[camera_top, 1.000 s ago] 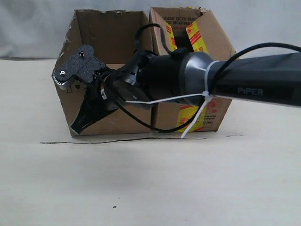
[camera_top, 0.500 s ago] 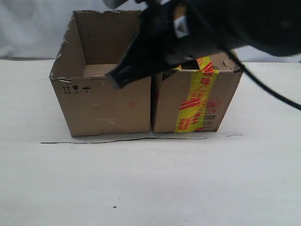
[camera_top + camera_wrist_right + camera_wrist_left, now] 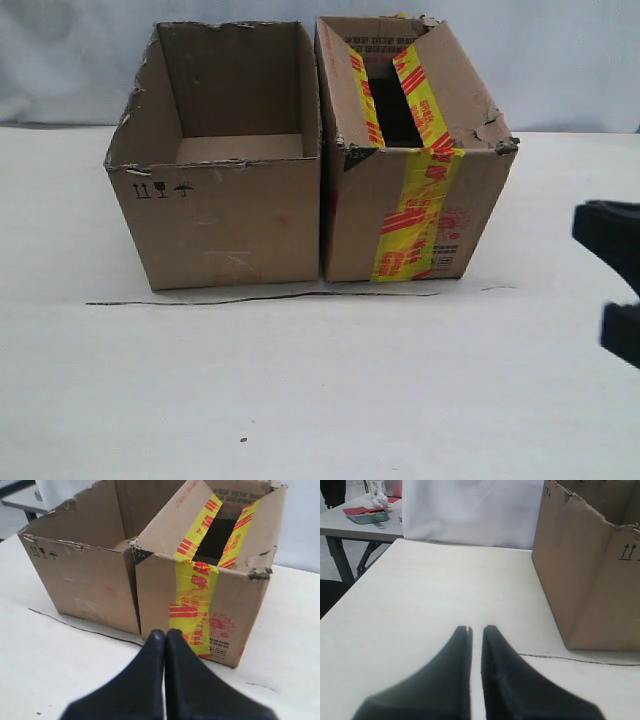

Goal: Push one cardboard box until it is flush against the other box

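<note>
The plain brown cardboard box (image 3: pixel 225 215), topless with a ragged rim and small black symbols, stands on the left of the table. The other box (image 3: pixel 410 200), with yellow tape printed in red, stands right beside it, and a narrow dark gap shows between them at the front. In the right wrist view both boxes, plain (image 3: pixel 85 575) and taped (image 3: pixel 210 600), lie just beyond my right gripper (image 3: pixel 165 633), which is shut on nothing and clear of them. My left gripper (image 3: pixel 476 628) hovers over bare table with its fingers nearly together, a step away from the plain box (image 3: pixel 592 575).
The boxes sit on a pale tabletop (image 3: pixel 320 390) marked by a thin dark line (image 3: pixel 260 297) along their front. A dark piece of my right arm (image 3: pixel 608 235) shows at the right edge. A white backdrop (image 3: pixel 470 510) and a side table (image 3: pixel 355 522) lie beyond.
My right arm, which crossed in front of the boxes a second ago, has pulled up and away to the right edge. The two boxes have stayed close together, unmoved.
</note>
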{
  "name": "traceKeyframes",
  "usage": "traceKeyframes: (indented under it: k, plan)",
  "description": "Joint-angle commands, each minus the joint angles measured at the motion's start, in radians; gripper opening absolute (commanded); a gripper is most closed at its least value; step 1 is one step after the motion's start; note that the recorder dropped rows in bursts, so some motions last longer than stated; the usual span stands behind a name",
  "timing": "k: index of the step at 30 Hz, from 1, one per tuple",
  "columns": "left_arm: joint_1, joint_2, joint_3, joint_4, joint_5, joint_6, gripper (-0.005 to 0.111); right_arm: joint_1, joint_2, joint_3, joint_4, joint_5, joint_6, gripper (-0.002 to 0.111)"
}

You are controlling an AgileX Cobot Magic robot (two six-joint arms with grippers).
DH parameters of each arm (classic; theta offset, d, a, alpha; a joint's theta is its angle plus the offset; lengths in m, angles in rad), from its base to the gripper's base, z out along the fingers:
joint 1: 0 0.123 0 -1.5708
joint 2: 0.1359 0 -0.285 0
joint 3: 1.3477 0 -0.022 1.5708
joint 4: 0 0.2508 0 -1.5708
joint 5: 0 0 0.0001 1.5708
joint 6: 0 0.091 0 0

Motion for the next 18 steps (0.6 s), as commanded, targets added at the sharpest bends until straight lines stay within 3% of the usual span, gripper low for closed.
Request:
traceKeyframes:
  k: [1,4,7,9,11,18]
  plan:
    - [0.003,-0.002,0.002,0.001,-0.009,-0.003,0.0,-0.008,-0.235,0.174,0.054,-0.134,0.005,0.0]
    - [0.003,-0.002,0.002,0.001,-0.009,-0.003,0.0,-0.009,-0.386,0.308,0.505,-0.345,-0.472,0.0]
    - [0.003,-0.002,0.002,0.001,-0.009,-0.003,0.0,-0.009,-0.468,0.437,0.764,-0.488,-0.731,0.0]
    - [0.003,-0.002,0.002,0.001,-0.009,-0.003,0.0,-0.009,-0.506,0.5,0.841,-0.574,-0.846,0.0]
    - [0.003,-0.002,0.002,0.001,-0.009,-0.003,0.0,-0.009,-0.521,0.5,0.89,-0.505,-0.91,0.0]
    - [0.003,-0.002,0.002,0.001,-0.009,-0.003,0.0,-0.009,-0.53,0.5,0.89,-0.5,-0.91,0.0]
